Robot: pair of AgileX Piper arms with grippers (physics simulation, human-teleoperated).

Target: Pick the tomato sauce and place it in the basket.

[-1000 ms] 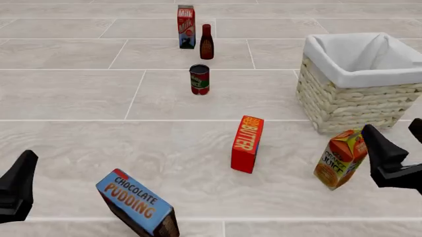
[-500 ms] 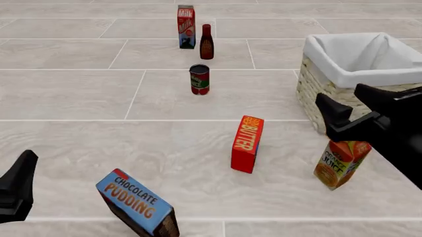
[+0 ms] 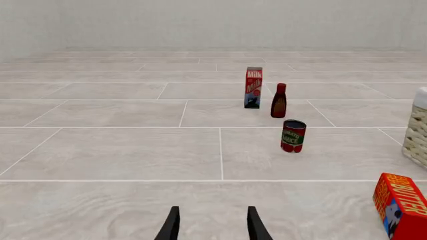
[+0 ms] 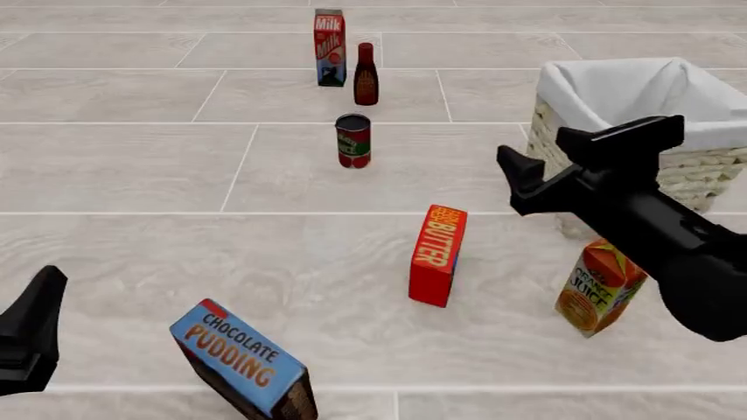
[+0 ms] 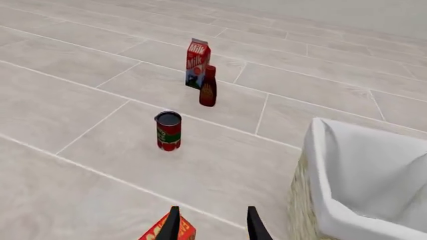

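Front view: tomato sauce (image 4: 352, 141) stands upright on the tiled floor, roughly 12 o'clock from frame centre, nothing touching it. Milk carton (image 4: 329, 47) and dark bottle (image 4: 366, 74) stand beyond it, just beside each other, toward 12 o'clock. Basket (image 4: 607, 179) sits at 2 o'clock, well apart from the can, white cloth lining folded over the rim.

Right gripper (image 4: 572, 153) is raised in front of the basket's near-left corner, fingers spread wide, holding nothing, pointed toward 10 o'clock; can is well apart from it. Its arm covers part of the basket and the top of the juice carton (image 4: 596, 293) at 4 o'clock.

Butter box (image 4: 436, 255) lies on its long side near centre, about 5 o'clock from the can. Chocolate pudding box (image 4: 243, 360) leans at 7 o'clock.

Left gripper (image 4: 30, 331): only a dark finger shows at the 8 o'clock edge here. Left wrist view: left gripper (image 3: 213, 225) fingers parted, nothing between them, can (image 3: 293, 136) far ahead. Right wrist view: right gripper (image 5: 212, 224) fingertips apart and empty, can (image 5: 168, 131) ahead, basket rim (image 5: 320, 180) close alongside.
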